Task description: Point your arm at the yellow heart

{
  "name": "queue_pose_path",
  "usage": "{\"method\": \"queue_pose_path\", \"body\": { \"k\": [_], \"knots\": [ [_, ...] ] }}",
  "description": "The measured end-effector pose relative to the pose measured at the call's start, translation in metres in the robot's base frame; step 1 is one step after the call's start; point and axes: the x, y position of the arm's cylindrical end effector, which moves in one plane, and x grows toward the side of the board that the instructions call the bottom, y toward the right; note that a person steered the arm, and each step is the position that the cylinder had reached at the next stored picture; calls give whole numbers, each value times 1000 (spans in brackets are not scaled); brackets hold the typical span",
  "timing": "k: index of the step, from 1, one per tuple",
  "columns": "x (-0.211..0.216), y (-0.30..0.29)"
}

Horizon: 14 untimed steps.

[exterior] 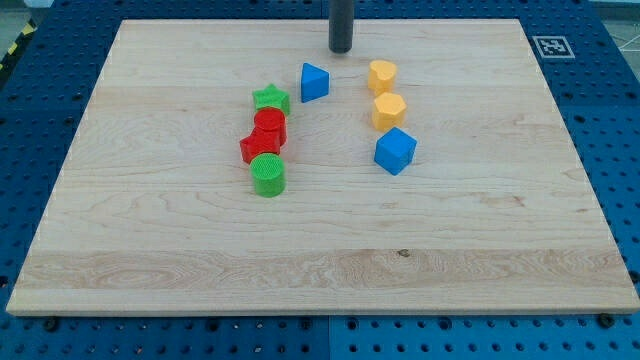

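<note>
The yellow heart (382, 75) lies near the view's top, right of centre on the wooden board (150, 250). My tip (341, 50) stands on the board above and to the left of the heart, a short gap away and not touching it. A yellow hexagon-like block (388, 110) sits just below the heart. A blue triangle (314, 81) lies below and left of the tip.
A blue cube (395, 150) lies below the yellow blocks. To the left a green star (271, 98), a red cylinder (270, 124), a red star (258, 147) and a green cylinder (268, 174) form a tight column. A marker tag (549, 45) sits at the board's top right corner.
</note>
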Motion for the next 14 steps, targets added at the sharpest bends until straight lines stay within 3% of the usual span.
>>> {"method": "queue_pose_path", "body": {
  "k": [14],
  "knots": [
    [-25,-31]
  ]
}}
